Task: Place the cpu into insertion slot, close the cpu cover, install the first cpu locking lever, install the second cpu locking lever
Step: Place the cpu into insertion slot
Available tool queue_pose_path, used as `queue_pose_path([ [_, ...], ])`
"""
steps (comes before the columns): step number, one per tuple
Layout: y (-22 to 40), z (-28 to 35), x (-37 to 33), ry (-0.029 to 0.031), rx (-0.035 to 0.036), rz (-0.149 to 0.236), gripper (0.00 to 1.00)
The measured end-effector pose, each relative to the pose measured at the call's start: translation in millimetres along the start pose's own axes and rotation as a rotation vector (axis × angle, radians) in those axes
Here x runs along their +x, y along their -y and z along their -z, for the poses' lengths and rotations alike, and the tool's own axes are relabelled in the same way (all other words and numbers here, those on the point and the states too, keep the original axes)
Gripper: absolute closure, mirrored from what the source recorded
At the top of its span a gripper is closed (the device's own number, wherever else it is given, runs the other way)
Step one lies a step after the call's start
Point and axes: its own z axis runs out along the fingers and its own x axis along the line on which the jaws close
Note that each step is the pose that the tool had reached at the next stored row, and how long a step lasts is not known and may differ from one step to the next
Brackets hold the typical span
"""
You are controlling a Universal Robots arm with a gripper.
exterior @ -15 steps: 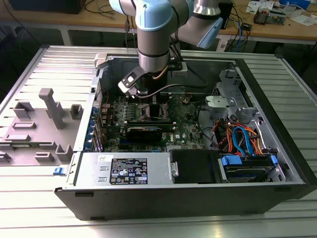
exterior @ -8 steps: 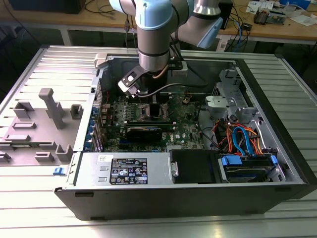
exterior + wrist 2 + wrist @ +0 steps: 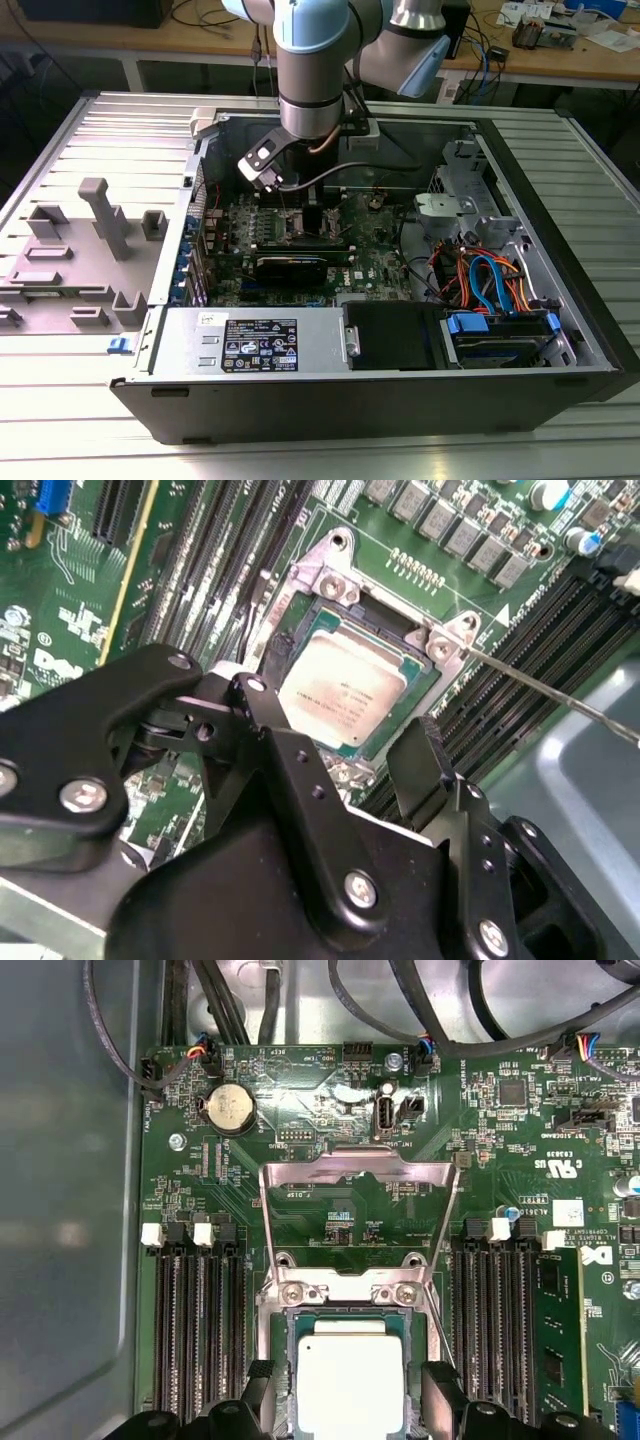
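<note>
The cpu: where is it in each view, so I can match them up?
Exterior view: hidden under the arm's wrist.
Second wrist view: cpu seated in the socket, between the open gripper fingers.
First wrist view: cpu next to the raised cpu cover.
Landmark: memory slots flanking the socket.

One cpu (image 3: 345, 1380), one cpu cover (image 3: 352, 1168), one coin battery (image 3: 228, 1109), one arm (image 3: 315, 70)
</note>
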Motion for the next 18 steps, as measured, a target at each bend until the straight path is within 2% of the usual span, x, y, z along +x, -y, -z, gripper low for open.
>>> queue_pose_path([
  [4, 0.0, 0.1, -0.1, 0.0002, 0.0002, 0.0, 0.34],
  [9, -0.1, 0.8, -0.1, 0.0046, 0.0003, 0.0, 0.65],
  [10, -0.1, 1.6, -0.1, 0.005, 0.0003, 0.0, 0.71],
  [11, -0.2, 2.6, -0.1, 0.0049, 0.0001, 0.0, 0.71],
  [14, -0.4, 6.5, -0.1, 0.0051, 0.0004, 0.0, 0.89],
  [18, -0.4, 6.8, -0.1, 0.005, 0.0005, 0.0, 0.89],
])
